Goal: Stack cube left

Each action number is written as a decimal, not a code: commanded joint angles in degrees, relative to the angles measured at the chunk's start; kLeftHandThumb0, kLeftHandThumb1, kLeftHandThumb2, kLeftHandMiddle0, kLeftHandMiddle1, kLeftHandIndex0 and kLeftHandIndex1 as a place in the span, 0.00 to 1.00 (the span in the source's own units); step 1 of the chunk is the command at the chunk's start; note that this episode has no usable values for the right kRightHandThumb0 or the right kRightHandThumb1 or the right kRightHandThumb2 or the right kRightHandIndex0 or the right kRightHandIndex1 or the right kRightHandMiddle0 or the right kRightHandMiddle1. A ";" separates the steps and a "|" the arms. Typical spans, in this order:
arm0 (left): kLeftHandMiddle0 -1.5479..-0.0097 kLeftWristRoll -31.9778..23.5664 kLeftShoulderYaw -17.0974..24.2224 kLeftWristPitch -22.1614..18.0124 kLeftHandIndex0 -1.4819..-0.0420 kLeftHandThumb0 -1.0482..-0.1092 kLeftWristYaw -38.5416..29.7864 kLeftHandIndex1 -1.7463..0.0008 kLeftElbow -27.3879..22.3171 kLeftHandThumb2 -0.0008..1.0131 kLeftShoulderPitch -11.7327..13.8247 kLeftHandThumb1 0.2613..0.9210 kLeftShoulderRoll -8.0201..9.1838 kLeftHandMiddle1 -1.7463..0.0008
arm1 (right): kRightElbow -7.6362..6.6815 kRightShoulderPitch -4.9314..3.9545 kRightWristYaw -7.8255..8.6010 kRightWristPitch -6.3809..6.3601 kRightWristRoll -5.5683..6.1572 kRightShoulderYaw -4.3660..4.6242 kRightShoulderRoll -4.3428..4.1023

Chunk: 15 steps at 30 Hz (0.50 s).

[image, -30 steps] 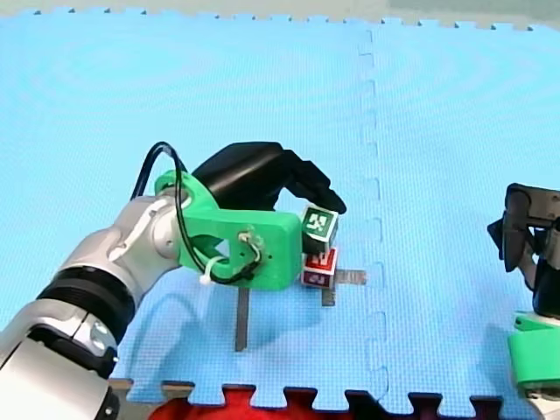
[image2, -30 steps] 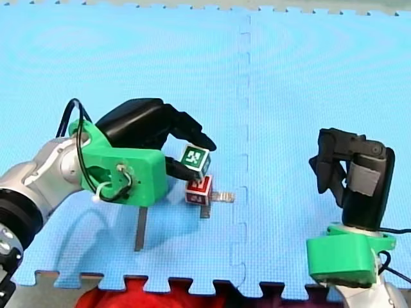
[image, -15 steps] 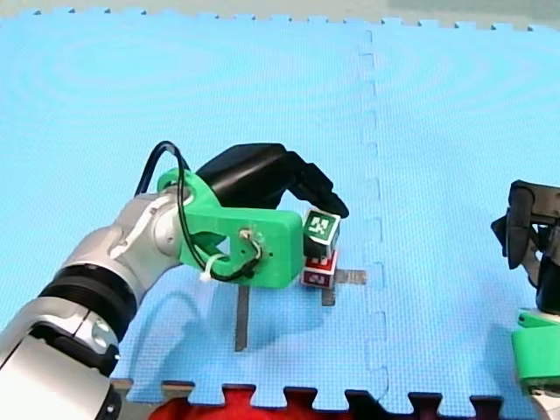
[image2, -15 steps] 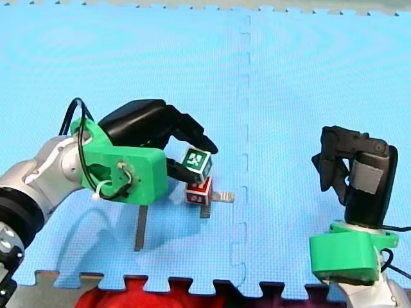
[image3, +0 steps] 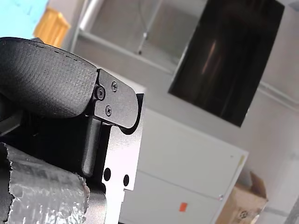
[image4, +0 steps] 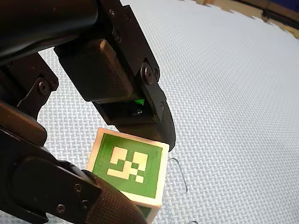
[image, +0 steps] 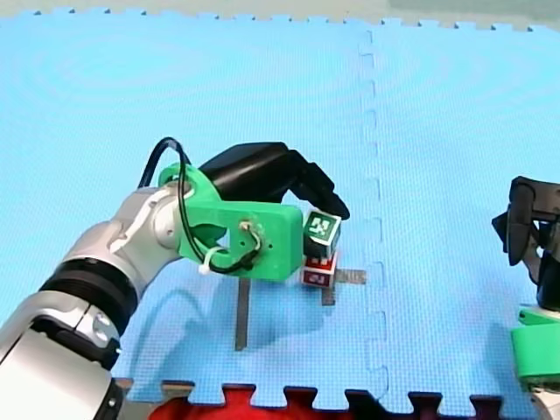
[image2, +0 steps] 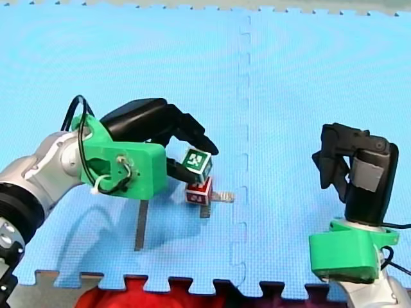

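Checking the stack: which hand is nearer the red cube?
Left. The left hand holds the green cube directly above the red cube; the right hand is far to its right.

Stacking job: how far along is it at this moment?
Done: the green cube is off the mat and directly over the red cube. In hand: the left hand grips it, tilted; contact with the red cube is unclear. Left: settle it square, let go, withdraw. The right hand is at the right, holding nothing.

Bare mat [image2: 276, 173] right of green cube [image2: 197, 161]
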 commanded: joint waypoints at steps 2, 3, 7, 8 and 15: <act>0.41 -1.09 0.75 -0.15 0.13 0.60 -1.77 1.00 0.35 0.00 -0.35 0.80 0.07 0.00 | -0.50 0.16 0.06 0.32 0.30 -0.14 -0.17; 0.41 -1.28 0.86 -0.15 0.13 0.60 -2.12 1.00 0.41 0.00 -0.35 0.80 0.06 0.00 | -0.56 0.18 0.09 0.35 0.29 -0.13 -0.16; 0.41 -1.67 1.14 -0.34 0.13 0.60 -2.89 1.00 0.55 0.00 -0.32 0.80 0.10 0.00 | -0.87 0.33 -0.02 0.60 0.11 -0.01 0.03; 0.41 -1.70 1.20 -0.36 0.13 0.60 -2.99 1.00 0.53 0.00 -0.32 0.80 0.09 0.00 | -1.00 0.38 -0.05 0.69 0.07 0.02 0.08; 0.42 -1.40 1.19 0.32 0.13 0.60 -3.12 1.00 0.04 0.00 -0.13 0.80 0.09 0.00 | -1.62 0.58 -0.08 1.25 -0.04 0.07 0.28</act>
